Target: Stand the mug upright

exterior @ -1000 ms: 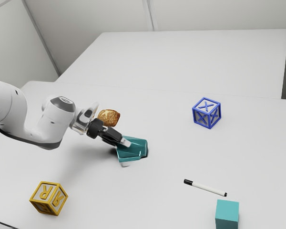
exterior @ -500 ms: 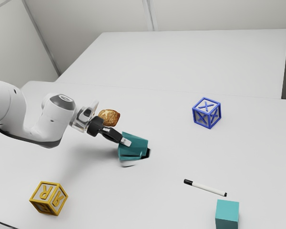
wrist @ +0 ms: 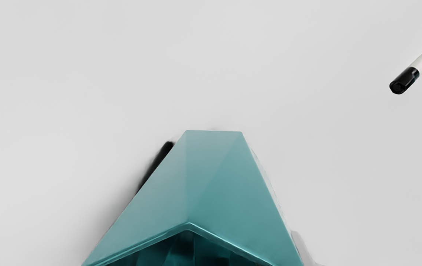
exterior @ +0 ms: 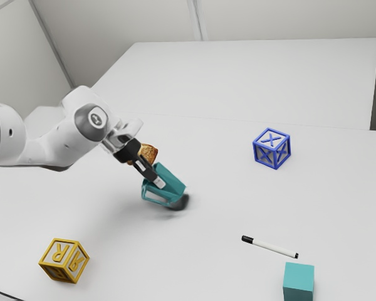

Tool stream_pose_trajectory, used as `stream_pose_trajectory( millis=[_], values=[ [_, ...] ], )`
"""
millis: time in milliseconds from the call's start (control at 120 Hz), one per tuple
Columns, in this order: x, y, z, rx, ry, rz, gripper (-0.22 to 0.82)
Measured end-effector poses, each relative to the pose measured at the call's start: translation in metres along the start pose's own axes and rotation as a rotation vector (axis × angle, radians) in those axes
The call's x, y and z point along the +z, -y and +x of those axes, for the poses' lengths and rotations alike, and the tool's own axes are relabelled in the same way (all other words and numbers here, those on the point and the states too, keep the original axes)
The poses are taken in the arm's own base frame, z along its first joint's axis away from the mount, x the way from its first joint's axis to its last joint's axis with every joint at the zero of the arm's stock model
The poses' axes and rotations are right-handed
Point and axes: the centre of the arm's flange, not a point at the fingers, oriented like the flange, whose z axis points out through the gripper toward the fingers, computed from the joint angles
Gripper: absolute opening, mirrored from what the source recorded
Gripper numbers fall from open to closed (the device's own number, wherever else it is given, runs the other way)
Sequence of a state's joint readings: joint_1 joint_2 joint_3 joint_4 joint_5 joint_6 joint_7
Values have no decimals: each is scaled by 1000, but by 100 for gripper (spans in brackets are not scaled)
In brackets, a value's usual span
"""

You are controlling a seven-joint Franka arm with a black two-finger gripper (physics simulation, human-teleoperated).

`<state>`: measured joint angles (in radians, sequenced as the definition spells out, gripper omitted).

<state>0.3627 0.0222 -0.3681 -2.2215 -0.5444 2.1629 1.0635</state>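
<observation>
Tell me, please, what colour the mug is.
The mug is teal; the wrist view shows it best.

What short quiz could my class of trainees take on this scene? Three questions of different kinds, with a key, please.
1. Which letter is on the blue-framed block?
A) R
B) X
C) M

2. True or false: the mug is tilted.

3. Fill in the blank: the marker has a white barrel and ____ ends.

Key: 1. B; 2. True; 3. black
</observation>
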Motion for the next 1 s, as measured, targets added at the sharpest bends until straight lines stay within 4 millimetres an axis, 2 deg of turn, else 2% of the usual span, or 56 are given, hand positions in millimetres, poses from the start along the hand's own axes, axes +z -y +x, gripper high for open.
stream_pose_trajectory(
  millis=[208,458,575,758,858,1000],
  values=[
    [-3,-10,18,76,189,235,-16],
    [10,-20,29,32,264,358,-17],
    [12,-18,28,-27,278,373,-17],
    [14,0,16,-154,292,366,-16],
    [15,3,13,-200,293,368,-16],
    [18,-1,15,-237,292,371,-5]
  ],
)
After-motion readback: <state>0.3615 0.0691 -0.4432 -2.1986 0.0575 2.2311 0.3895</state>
